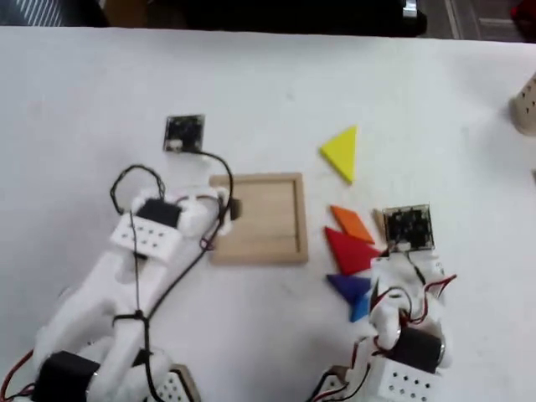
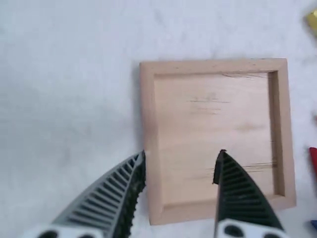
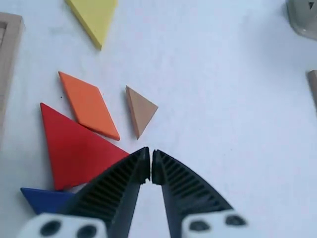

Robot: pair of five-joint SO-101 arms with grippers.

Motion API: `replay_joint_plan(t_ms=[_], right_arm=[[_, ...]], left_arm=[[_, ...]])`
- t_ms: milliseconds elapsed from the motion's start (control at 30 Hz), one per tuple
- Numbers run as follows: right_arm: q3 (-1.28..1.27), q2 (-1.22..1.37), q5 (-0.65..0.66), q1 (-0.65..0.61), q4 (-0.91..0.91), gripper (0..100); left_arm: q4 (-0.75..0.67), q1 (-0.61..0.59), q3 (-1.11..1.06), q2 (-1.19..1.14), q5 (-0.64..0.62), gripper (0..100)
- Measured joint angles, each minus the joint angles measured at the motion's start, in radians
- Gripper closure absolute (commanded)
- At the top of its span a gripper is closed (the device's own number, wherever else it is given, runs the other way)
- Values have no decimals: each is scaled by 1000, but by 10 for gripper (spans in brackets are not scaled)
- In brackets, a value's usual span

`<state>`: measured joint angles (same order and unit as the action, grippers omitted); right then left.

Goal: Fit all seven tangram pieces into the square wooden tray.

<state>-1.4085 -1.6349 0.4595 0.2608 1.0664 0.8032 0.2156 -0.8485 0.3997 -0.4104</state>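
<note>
Opening the closed, empty right claw (image 3: 150, 166), you straddle the flat red triangle (image 3: 74, 148), seemingly overlapping a blue piece (image 3: 44, 199).

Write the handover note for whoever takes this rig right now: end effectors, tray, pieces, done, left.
Left end effector: open, straddling one wall of the tray.
Right end effector: shut, empty, over the table by the red triangle.
Also loose on the table beside the tray: yellow triangle, orange parallelogram, tan triangle, blue triangle. I cannot make out the other pieces for sure.
Done: no piece in the tray.
Left: place all seven.
</note>
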Motion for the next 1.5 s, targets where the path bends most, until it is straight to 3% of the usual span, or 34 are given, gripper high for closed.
replay_joint_plan(t_ms=[333, 567, 867, 1500], right_arm=[[338, 651, 0, -23, 28, 974], [361, 918, 94, -193, 127, 829], [218, 968, 290, -285, 55, 817], [186, 985, 308, -339, -138, 815]], left_arm=[[-126, -38, -66, 8, 98, 767], [-236, -141, -75, -5, 157, 769], [-310, -146, -75, -63, 178, 770], [-311, -146, -75, -63, 180, 770]])
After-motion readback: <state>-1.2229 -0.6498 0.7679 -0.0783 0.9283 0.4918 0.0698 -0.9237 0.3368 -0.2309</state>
